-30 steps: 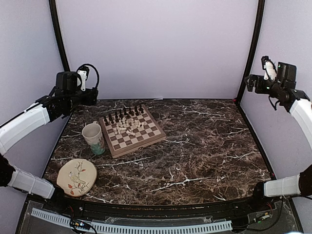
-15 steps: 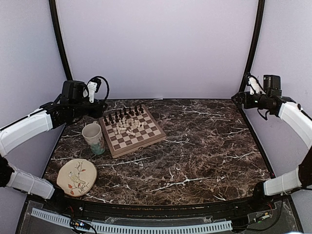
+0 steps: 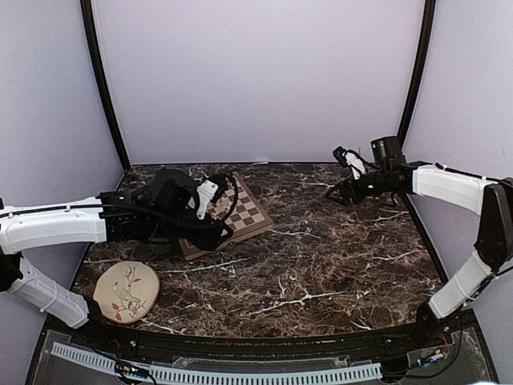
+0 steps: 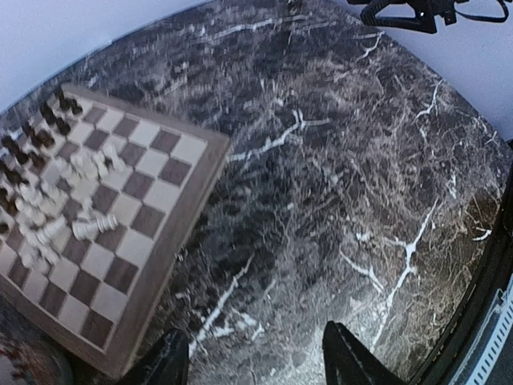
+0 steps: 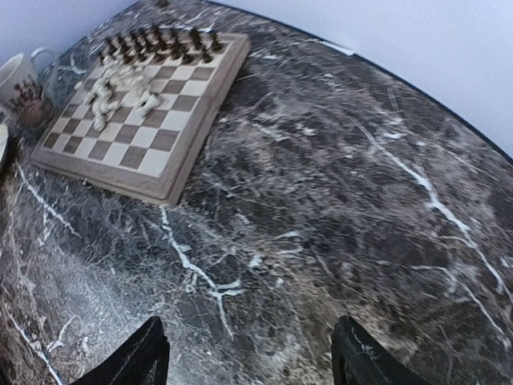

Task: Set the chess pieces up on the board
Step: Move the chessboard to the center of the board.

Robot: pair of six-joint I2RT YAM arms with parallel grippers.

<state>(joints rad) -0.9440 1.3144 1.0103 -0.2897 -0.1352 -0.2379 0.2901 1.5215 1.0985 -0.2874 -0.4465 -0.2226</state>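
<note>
Top view: white left arm point(image 3: 72, 224) hides most of the square wooden chessboard point(image 3: 250, 210), centre-left. Right wrist view shows it whole, upper left, cream and dark chess pieces point(image 5: 120, 84) bunched on top. Left gripper point(image 4: 260, 361) and right gripper point(image 5: 248, 357) are spread, empty.

The square wooden chessboard point(image 5: 172, 120) is showing dark brown and cream checks, tan-bordered; the marble tabletop point(image 5: 337, 208) is gleaming brown, veined white.

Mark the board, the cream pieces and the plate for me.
board point(image 5: 148, 143): right wrist view, bare squares near its front corner.
cream pieces point(image 5: 120, 88): right wrist view, middle of the cluster.
plate point(image 3: 127, 291): top external view, its patterned middle.
</note>
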